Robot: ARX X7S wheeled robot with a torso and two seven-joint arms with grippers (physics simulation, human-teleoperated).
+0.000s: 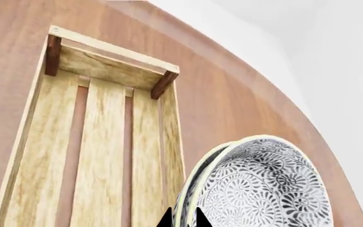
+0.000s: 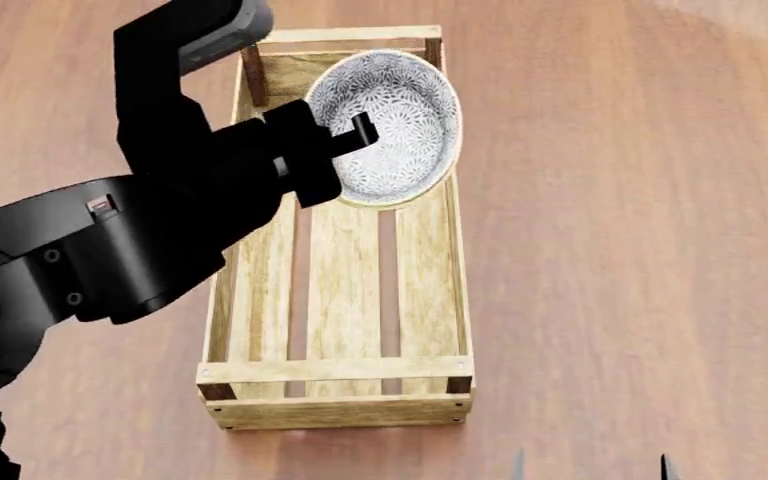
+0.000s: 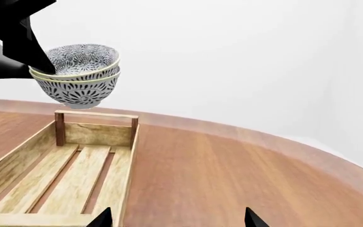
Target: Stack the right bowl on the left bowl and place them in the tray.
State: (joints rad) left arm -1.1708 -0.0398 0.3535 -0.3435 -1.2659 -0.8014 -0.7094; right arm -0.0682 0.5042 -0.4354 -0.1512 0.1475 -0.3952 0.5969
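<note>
Two nested white bowls with black floral pattern (image 3: 75,75), one inside the other, held in the air at upper left of the right wrist frame, above the far end of the long light-wood slatted tray (image 2: 344,290). Clamped at the rim by the black left gripper (image 2: 347,135). In the head view, seen over the tray's upper end, tilted toward the camera. Tray resting on the reddish-brown wooden table (image 2: 624,250). Right gripper (image 3: 176,218) spread open at the bottom edge, holding nothing.
</note>
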